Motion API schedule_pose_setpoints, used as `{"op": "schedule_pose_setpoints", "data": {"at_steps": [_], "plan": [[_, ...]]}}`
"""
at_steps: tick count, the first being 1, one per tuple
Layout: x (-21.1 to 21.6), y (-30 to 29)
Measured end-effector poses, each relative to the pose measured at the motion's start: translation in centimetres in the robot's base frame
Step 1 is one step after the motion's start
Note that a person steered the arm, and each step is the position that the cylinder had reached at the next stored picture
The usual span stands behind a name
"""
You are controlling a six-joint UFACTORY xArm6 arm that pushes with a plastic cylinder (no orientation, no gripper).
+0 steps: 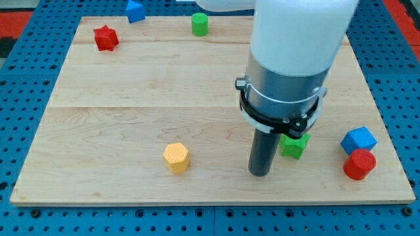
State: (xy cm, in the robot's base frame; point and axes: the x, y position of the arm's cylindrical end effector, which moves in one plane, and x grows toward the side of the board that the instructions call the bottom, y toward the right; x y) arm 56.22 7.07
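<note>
1. Where the dark rod comes down, my tip (260,174) rests on the pale wooden table (118,131), just left of a green block (294,145) of unclear shape; whether they touch, I cannot tell.
2. No hand exists here to spread or press.
3. A yellow hexagonal block (176,157) sits to the view's left.
4. A blue cube (358,140) touches a red cylinder (359,164) at right.
5. Along the top: a red star block (105,38), a blue block (134,10), a green cylinder (199,24).

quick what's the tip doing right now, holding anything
No gripper: my tip holds nothing. It rests on the board just to the view's left of the green block; contact cannot be told.
</note>
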Motion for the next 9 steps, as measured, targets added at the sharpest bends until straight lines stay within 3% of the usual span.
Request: {"op": "schedule_pose_setpoints", "data": {"at_steps": [6,9], "plan": [[-3.1,1.6],[-8.7,1.6]]}}
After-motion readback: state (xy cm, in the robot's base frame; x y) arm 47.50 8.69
